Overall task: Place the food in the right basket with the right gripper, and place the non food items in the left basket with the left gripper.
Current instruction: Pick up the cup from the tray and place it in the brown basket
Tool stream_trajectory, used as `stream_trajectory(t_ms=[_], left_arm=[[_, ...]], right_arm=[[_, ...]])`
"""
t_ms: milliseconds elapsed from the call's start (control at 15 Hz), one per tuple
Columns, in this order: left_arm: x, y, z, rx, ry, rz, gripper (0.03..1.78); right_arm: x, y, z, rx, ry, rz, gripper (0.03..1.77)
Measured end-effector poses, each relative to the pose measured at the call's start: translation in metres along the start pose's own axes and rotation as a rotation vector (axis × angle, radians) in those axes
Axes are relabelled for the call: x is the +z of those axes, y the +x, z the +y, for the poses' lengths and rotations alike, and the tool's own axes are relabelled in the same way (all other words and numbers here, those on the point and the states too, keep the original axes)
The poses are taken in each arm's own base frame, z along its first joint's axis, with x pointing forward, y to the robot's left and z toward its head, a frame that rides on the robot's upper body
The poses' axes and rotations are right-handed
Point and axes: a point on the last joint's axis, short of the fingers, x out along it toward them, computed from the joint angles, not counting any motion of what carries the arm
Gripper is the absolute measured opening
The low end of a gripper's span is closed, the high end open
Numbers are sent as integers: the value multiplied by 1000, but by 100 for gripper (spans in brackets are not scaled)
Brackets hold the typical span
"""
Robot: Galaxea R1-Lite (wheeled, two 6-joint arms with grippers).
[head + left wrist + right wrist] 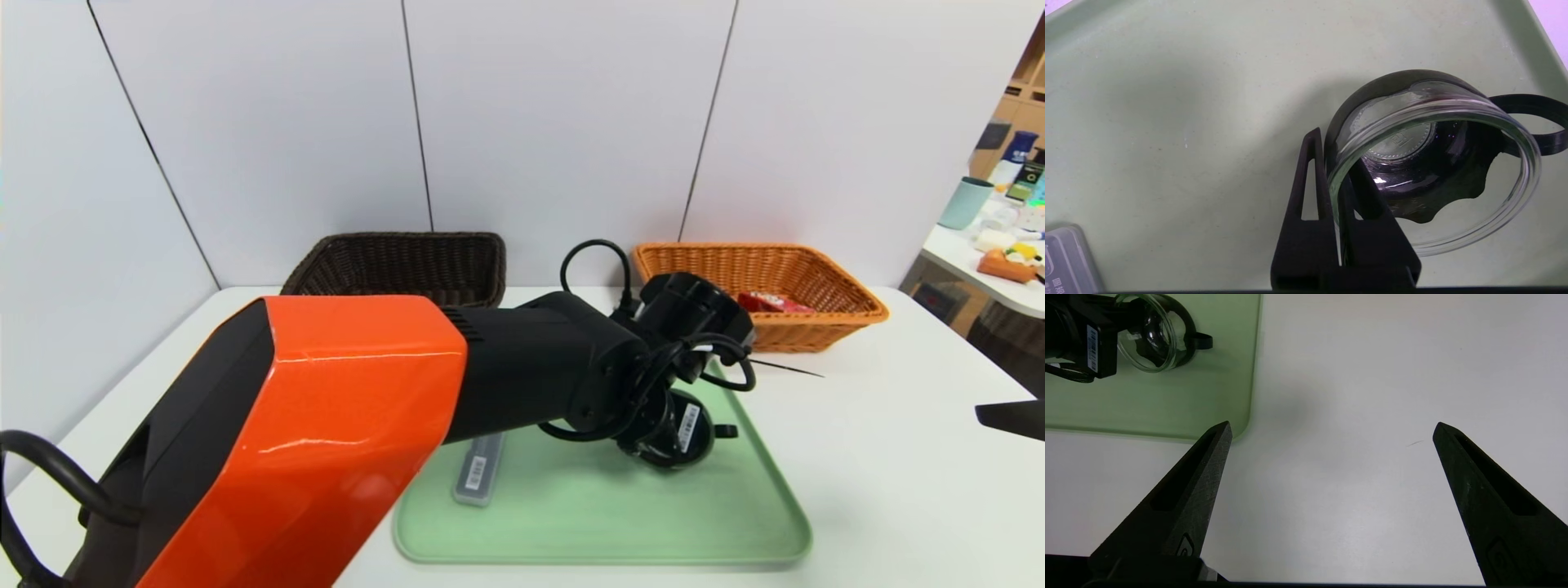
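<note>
- Our left hand [1333, 179] is pinching the glass cup's [1437, 163] rim, one finger inside, on the green tray [604, 523] mid-desk.
- Our right hand [1331, 490] hangs spread wide over bare desk [1372, 375] near the right edge.
- We see a red packet [771, 303] in the orange basket [816, 322], back right.

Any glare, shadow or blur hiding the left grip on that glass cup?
Left wrist view: sharp; left gripper pinches the glass cup wall, small highlights only, arm shadow across the green tray. Head view: the arm hides the grip. Right wrist view: soft shadow on the table, nothing blurred.
</note>
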Motion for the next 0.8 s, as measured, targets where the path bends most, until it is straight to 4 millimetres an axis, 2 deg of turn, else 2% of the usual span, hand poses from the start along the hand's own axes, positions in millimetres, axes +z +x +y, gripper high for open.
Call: stream_trajectory(t_ms=[333,533,667,800], left_arm=[[2,-5,1,-9,-5,-3,10],[13,-22,6,-25,-22,-41,10],[28,-44,20,-25,-63,-94,10],[50,-72,57,2,-138,-165,10]], right_arm=[[-2,2,0,0,-2,9,170],[-2,2,0,0,-1,9,170],[-3,2,0,-1,-1,11,170],[-4,2,0,-2,3,15,170]])
